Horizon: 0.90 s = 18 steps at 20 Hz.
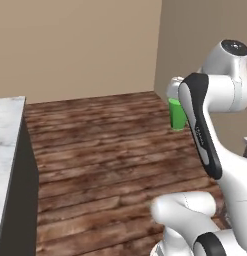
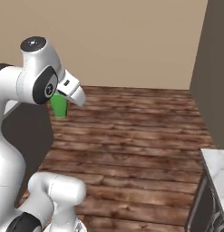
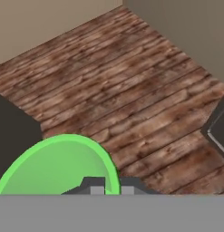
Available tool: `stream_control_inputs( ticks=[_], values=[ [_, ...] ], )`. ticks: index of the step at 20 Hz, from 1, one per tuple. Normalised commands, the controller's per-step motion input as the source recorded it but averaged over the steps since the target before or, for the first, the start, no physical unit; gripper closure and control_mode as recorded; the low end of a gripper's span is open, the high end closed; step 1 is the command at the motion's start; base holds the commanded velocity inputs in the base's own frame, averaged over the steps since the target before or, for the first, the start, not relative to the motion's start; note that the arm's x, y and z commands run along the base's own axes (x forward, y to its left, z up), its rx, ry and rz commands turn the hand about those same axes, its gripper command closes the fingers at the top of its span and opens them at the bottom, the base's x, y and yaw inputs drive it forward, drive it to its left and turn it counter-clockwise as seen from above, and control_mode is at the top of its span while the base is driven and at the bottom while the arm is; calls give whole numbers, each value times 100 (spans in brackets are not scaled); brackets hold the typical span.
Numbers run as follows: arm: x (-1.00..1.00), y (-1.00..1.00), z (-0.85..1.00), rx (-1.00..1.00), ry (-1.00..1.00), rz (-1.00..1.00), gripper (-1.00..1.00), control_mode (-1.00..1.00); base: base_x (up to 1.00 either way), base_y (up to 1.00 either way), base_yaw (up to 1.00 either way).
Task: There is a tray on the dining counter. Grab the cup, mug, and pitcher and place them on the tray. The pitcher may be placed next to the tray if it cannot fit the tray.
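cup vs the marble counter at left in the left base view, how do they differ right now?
The cup is bright green and plain; the counter is white marble with grey veins. The cup is small and hangs in the air above the wood floor, pinched at its rim by the shut gripper; the counter is a large slab on a dark base standing on that floor. The cup is a round, open vessel; the counter is flat. Nothing obvious shared.

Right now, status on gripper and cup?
Gripper shut on cup rim. Cup carried upright above wood floor. Counter at left; path open.
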Motion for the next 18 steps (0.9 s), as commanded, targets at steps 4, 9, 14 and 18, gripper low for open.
stream_control_inputs(
  ticks=[4, 9, 14, 18],
  values=[
    [0, 0, 0, 0, 0, 0, 100, 100, 100, -1, 4],
    [0, 0, 0, 0, 0, 0, 100, 100, 92, -14, 7],
    [0, 0, 0, 0, 0, 0, 100, 100, 88, -32, 13],
    [0, 0, 0, 0, 0, 0, 100, 100, 85, -42, 16]
  ],
)
